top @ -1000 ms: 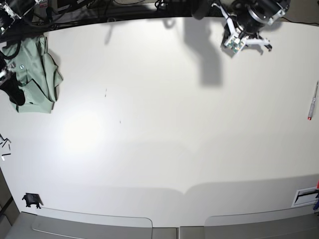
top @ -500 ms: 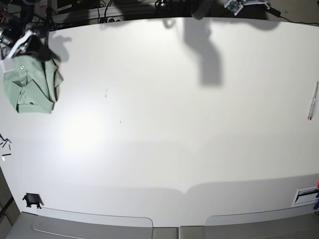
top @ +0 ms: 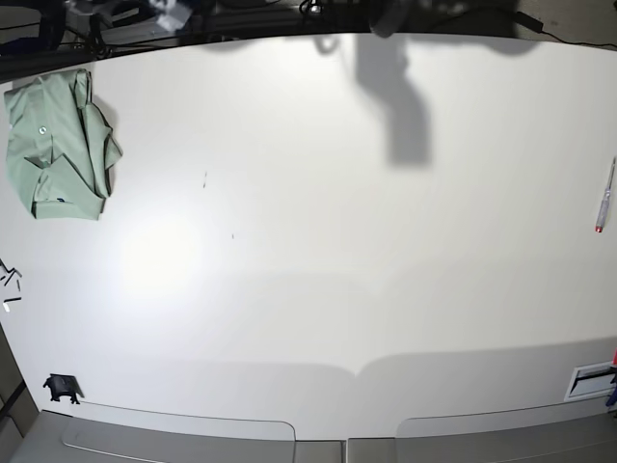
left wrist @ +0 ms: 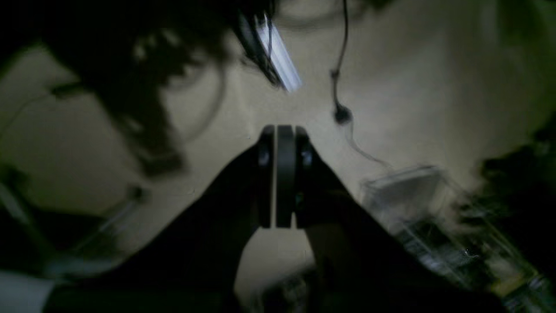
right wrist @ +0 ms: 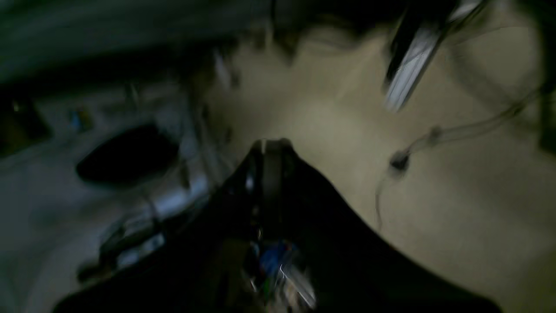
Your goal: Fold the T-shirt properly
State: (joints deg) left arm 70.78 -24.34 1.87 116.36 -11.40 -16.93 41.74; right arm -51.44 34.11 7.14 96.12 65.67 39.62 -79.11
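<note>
Counter (top: 337,289) white and broad, now free of both arms, the right gone from the base view, the left still showing at the top left edge. One T-shirt (top: 58,145), folded into a compact bundle, lying at the far left corner, uncovered where an arm earlier hung over it. One pen (top: 604,196) at the right edge, unmoved. One small black clip (top: 61,388) near the front left corner. Left claw (left wrist: 278,174) pressed together, empty, over blurred floor and cables. Right claw (right wrist: 269,174) likewise pressed together, empty.
</note>
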